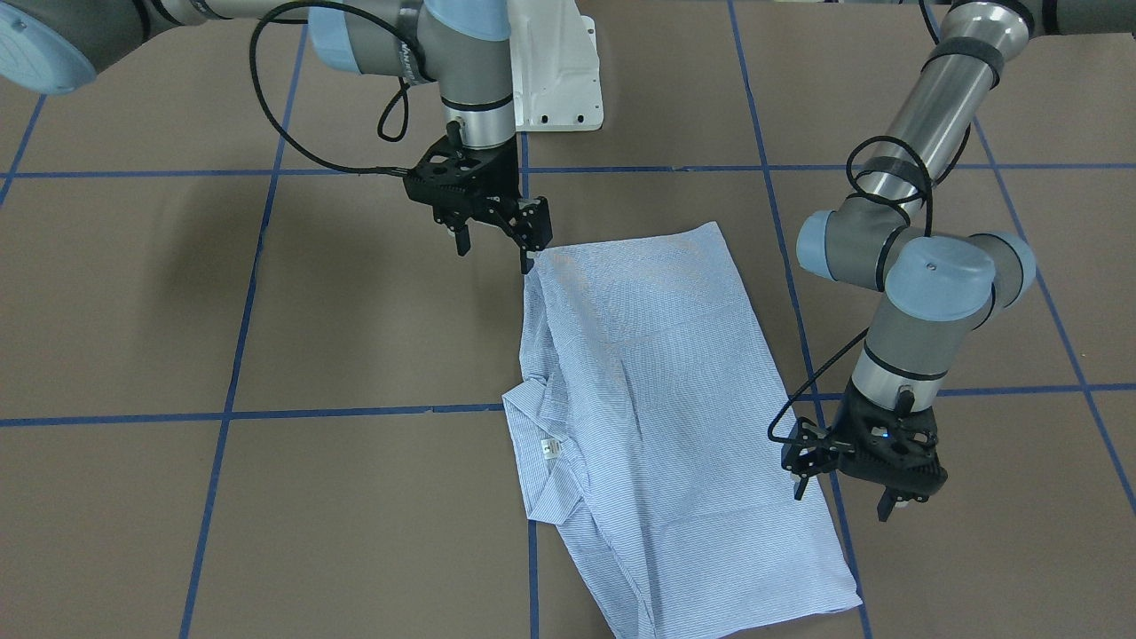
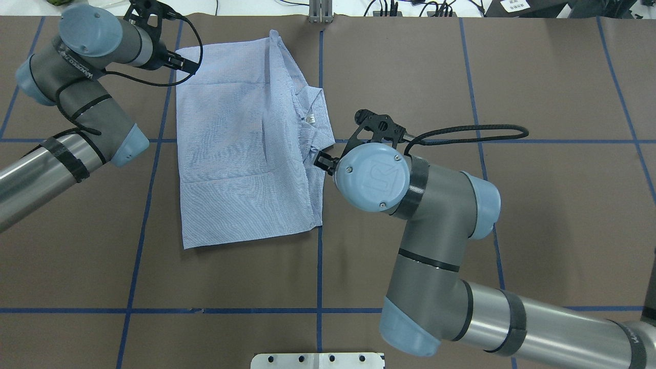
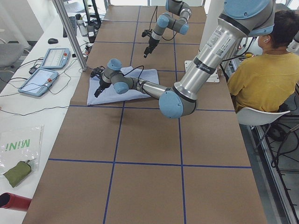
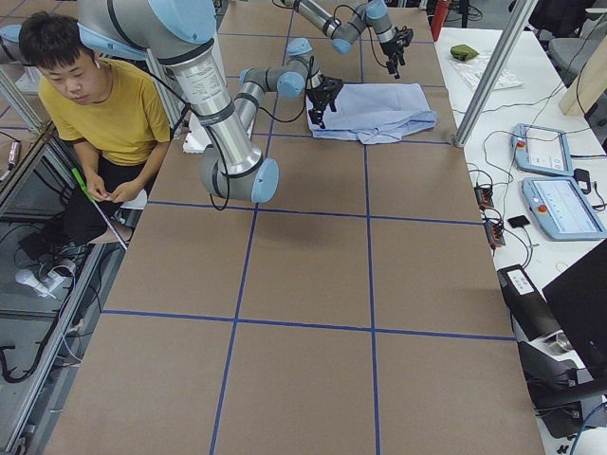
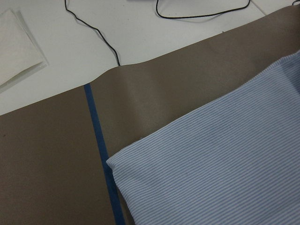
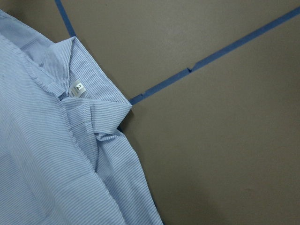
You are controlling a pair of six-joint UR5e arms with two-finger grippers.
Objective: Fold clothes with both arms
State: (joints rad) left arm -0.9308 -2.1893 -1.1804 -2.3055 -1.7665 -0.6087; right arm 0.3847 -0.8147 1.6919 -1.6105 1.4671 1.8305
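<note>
The light blue-and-white striped shirt (image 1: 657, 417) lies folded lengthwise on the brown table, collar and white neck label (image 1: 552, 446) on its left edge in the front-facing view. It also shows in the overhead view (image 2: 241, 154) and in both wrist views (image 5: 225, 173) (image 6: 56, 154). My right gripper (image 1: 495, 248) is open, raised near the shirt's far left corner, not touching the cloth. My left gripper (image 1: 841, 499) is open and empty, just off the shirt's right edge near its front end. Neither wrist view shows fingers.
The white pedestal base (image 1: 559, 80) stands behind the shirt. Blue tape lines (image 1: 355, 413) cross the table. A seated operator in yellow (image 3: 261, 79) is beside the robot. Tablets (image 3: 51, 58), cables and a metal post (image 3: 70, 37) line the far table edge.
</note>
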